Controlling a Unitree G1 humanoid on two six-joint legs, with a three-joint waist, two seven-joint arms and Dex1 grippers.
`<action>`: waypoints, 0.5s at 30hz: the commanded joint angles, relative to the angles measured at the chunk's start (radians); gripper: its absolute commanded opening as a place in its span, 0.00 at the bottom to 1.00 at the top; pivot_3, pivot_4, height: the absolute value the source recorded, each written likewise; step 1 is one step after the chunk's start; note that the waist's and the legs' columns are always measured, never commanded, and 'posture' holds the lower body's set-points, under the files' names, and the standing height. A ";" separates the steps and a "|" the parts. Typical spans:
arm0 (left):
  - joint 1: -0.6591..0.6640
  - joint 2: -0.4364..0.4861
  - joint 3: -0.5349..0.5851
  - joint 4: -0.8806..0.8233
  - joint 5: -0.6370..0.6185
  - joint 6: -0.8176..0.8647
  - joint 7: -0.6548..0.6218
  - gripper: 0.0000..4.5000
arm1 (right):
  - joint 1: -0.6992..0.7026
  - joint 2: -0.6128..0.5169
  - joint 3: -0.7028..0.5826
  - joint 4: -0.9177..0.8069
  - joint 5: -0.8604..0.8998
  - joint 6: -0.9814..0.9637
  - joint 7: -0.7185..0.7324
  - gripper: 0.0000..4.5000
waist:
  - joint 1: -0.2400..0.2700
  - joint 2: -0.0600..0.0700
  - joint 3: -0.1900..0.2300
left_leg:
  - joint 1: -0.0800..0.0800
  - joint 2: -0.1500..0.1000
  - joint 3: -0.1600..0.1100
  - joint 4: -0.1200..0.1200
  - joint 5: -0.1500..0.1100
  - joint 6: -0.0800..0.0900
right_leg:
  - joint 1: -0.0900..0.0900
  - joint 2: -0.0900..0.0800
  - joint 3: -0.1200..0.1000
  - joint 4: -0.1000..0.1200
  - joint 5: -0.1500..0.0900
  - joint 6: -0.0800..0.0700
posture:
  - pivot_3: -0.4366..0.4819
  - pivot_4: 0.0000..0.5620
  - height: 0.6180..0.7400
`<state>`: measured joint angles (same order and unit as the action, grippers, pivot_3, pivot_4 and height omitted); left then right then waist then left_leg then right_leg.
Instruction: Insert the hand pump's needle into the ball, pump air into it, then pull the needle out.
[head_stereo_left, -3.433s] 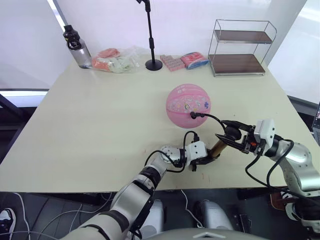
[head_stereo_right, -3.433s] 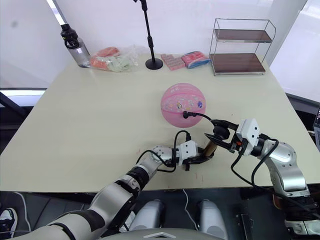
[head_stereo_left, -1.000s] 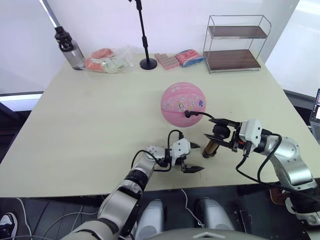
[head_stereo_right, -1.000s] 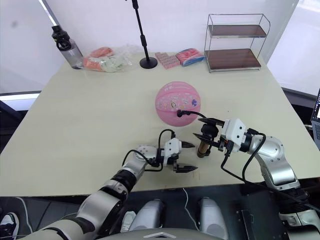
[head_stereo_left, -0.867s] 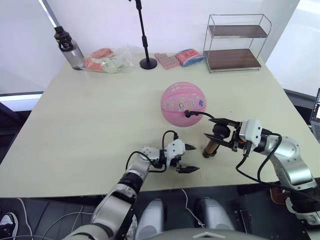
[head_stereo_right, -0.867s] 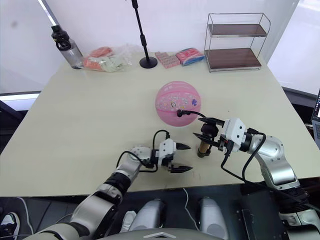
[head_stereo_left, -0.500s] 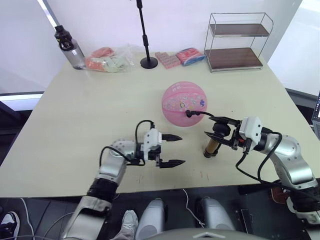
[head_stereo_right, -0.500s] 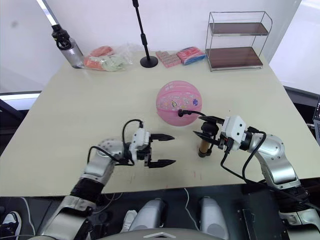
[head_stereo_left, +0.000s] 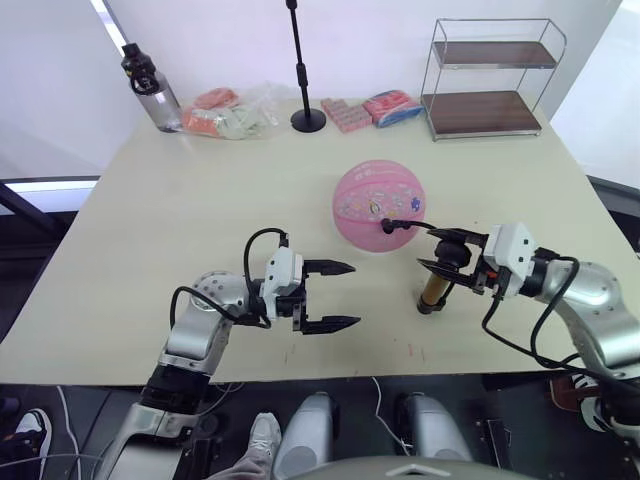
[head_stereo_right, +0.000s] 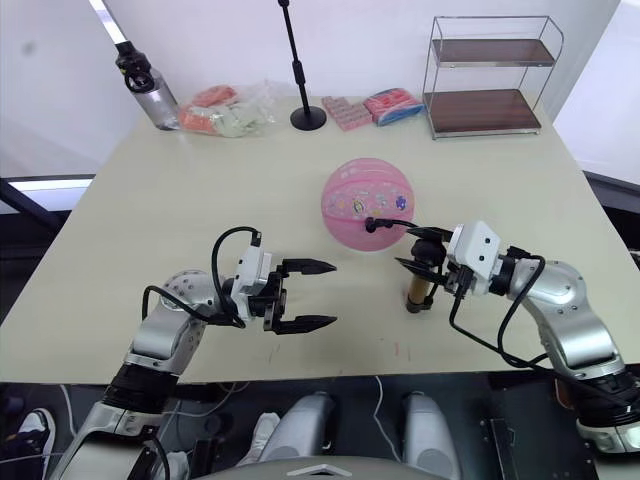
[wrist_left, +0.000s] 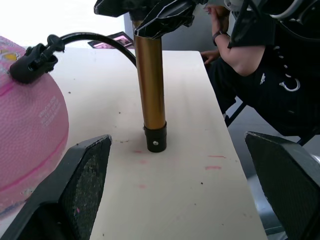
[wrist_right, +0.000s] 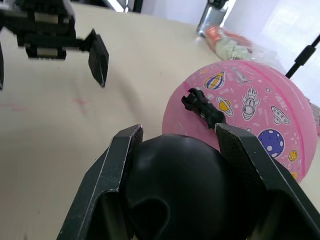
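Ball first: pink, round and apparently full, it sits near the middle of the worktop, with the black fitting that carries the needle seated on its near side. We judge it light and springy, likely to roll if tugged sideways, so it wants steadying before the needle comes out.

The hand pump stands upright on its black base cap, just to the ball's right and nearer us. Our right end effector pinches its rounded black handle at the top, one finger on either side. The barrel is stiff, shiny metal, which we expect to be slippery; the base cap or the handle should give a surer hold. The thin hose arcs from the pump's base to the ball and looks limp, so pulling on it would probably bend rather than draw the needle straight. The fitting itself seems the place to grip.

Our left end effector hovers over the worktop, well apart from the pump, fingers spread wide and holding nothing.
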<state>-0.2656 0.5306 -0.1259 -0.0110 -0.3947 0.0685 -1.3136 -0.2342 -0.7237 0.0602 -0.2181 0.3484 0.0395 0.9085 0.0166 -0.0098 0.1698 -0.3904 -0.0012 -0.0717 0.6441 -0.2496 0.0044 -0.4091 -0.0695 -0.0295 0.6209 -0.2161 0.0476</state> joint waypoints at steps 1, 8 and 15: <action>0.005 0.015 0.021 -0.054 -0.027 0.006 0.005 1.00 | -0.025 -0.055 -0.054 0.030 -0.080 -0.011 -0.013 0.41 | 0.000 0.001 0.002 | -0.005 -0.001 0.000 0.002 0.000 0.000 | -0.004 0.000 0.000 0.001 0.001 -0.001 | 0.48 0.27 1.00; -0.009 0.036 0.033 -0.066 -0.047 0.024 -0.002 1.00 | -0.066 -0.105 -0.060 0.095 -0.189 -0.163 -0.002 0.41 | -0.002 0.001 0.011 | -0.008 -0.006 0.000 0.003 0.000 0.000 | -0.005 0.000 0.000 0.001 0.003 0.000 | 0.48 0.27 1.00; -0.018 0.047 0.037 -0.096 -0.074 0.049 0.008 1.00 | -0.114 -0.112 -0.069 0.239 -0.338 -0.362 -0.092 0.41 | -0.003 0.001 0.013 | -0.008 -0.007 0.000 0.003 0.000 0.000 | -0.005 0.000 0.001 0.001 0.004 0.002 | 0.48 0.27 1.00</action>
<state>-0.2734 0.5664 -0.1167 -0.0635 -0.4395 0.1122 -1.3091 -0.3314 -0.8214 0.0272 0.0139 0.0351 -0.2587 0.8426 0.0139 -0.0088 0.1830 -0.3985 -0.0078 -0.0715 0.6472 -0.2496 0.0046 -0.4142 -0.0699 -0.0288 0.6217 -0.2118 0.0487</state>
